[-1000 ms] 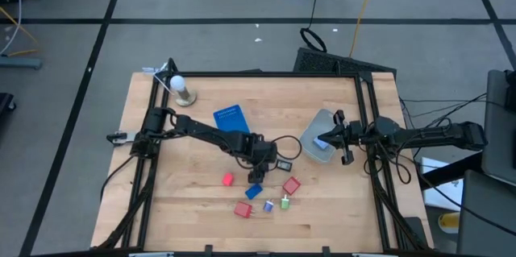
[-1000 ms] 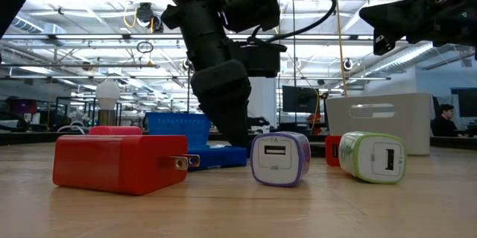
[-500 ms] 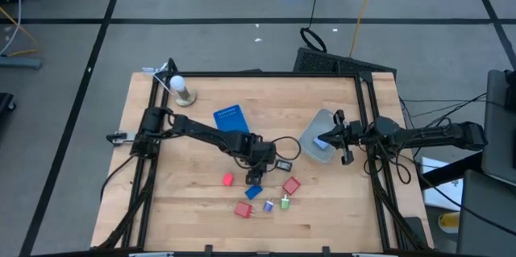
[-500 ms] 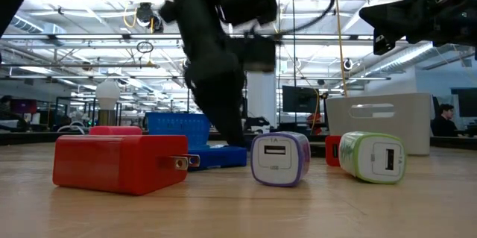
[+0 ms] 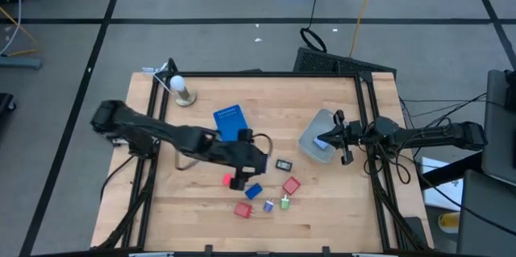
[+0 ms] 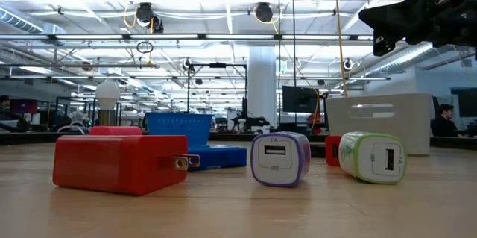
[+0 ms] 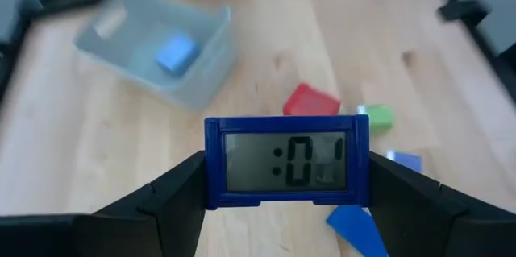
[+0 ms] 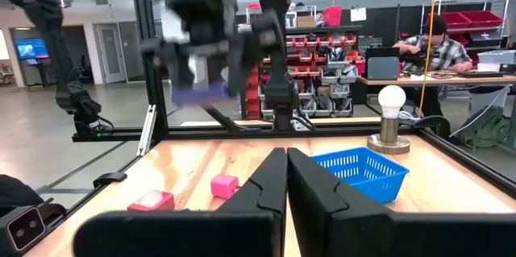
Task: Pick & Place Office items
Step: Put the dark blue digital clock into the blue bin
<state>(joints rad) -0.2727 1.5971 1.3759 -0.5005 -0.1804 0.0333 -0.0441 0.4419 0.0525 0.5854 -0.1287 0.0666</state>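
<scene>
My left gripper (image 7: 286, 168) is shut on a small blue digital clock (image 7: 286, 160) and hangs above the loose items; the high view shows it over the table's middle (image 5: 242, 172). Lying on the wood are red blocks (image 5: 291, 185) (image 5: 243, 209), a blue piece (image 5: 254, 191), a purple bit (image 5: 268, 206), a green bit (image 5: 285, 203) and a black piece (image 5: 284, 164). A light-blue block (image 7: 176, 53) sits inside the grey bin (image 5: 317, 146). My right gripper (image 8: 280, 188), shut, waits beside the bin (image 5: 343, 140). My left gripper pinches the blue clock between its two fingers, one finger (image 7: 173, 192) on each short end (image 7: 211, 164). The fingers come from above. The clock is lifted clear of the table, held level, with its display toward the wrist camera.
A blue basket (image 5: 230, 120) stands behind the items, and a lamp bulb on a stand (image 5: 179, 88) at the far left corner. Another red block (image 5: 228, 180) lies just beside the left gripper. A dark frame (image 5: 367, 112) borders the table. A person sits beyond the table (image 8: 427, 39).
My left arm has risen, leaving the low view except for a dark bit at its top edge, and shifted slightly toward the table's left and near edge. The items on the table and my right arm have kept still.
</scene>
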